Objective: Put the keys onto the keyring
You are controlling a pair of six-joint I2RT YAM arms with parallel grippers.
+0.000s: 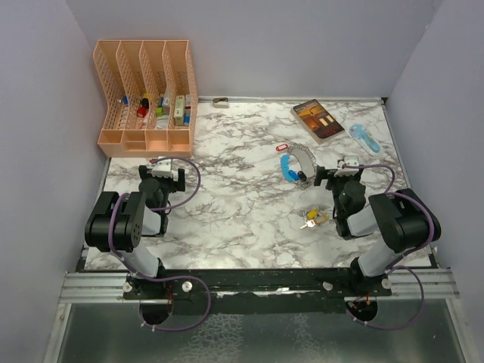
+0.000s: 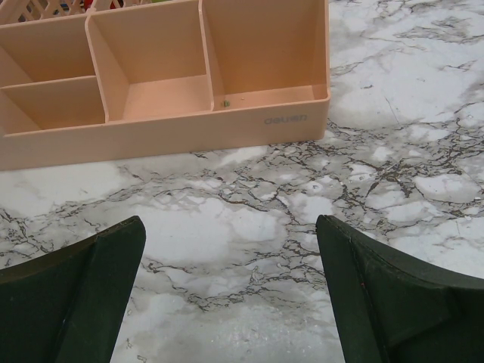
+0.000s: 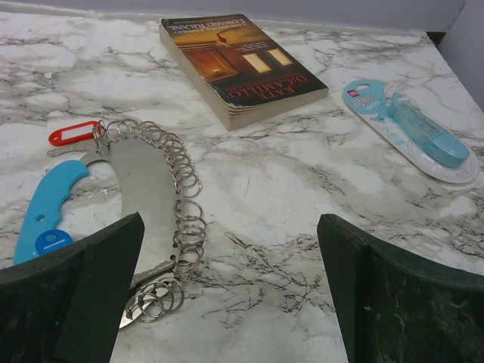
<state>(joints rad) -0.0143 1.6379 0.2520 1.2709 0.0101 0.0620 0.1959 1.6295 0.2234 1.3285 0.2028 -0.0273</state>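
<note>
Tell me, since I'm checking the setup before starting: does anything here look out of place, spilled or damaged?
Nothing looks spilled or damaged. The keyring lies flat on the table, and the loose keys lie apart from it, toward the near edge. The book sits skewed to the table edge, harmlessly.

On the desk (image 1: 227,204), the rack (image 1: 146,94) stood in the far left corner. The book (image 1: 318,120) lay far right, with a packaged tool (image 1: 364,138) to its right. The keyring (image 1: 296,163) lay before the book, and the keys (image 1: 312,219) lay nearer still, apart from it.
</note>
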